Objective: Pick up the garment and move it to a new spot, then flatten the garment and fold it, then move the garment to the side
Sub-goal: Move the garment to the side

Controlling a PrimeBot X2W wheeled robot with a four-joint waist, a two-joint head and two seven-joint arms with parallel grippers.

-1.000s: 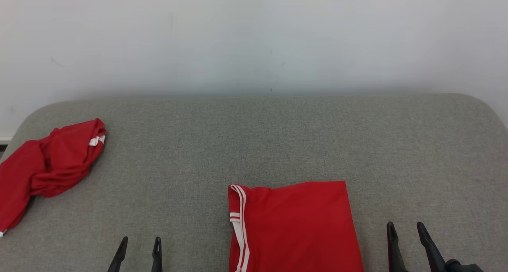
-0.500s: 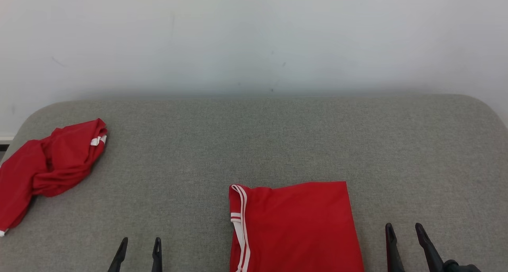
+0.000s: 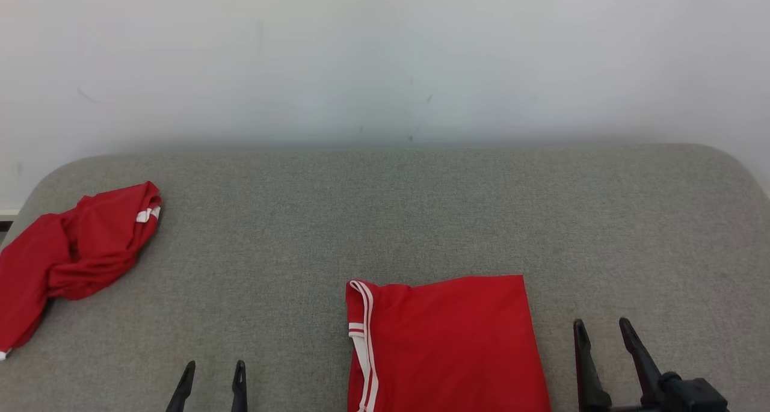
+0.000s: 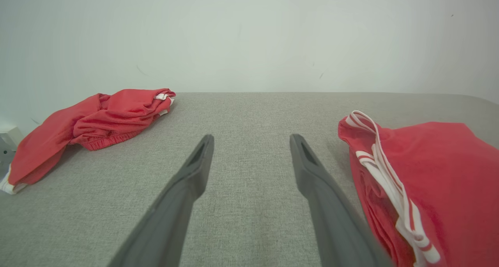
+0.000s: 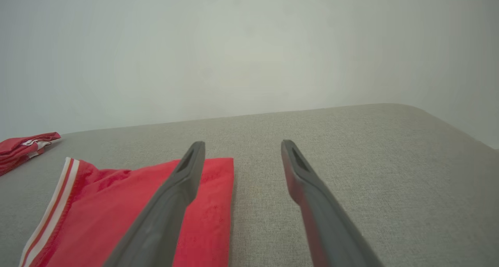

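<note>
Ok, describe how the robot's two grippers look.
The left gripper and the right gripper look alike. Each has two long, slim fingers in matt dark grey that taper to narrow tips, with a slotted recess near each tip. A chunky black base shows behind the right pair.

Folded red garment (image 3: pixel 448 346), white-striped left edge, flat at front centre; crumpled red garment (image 3: pixel 72 249) far left.
</note>
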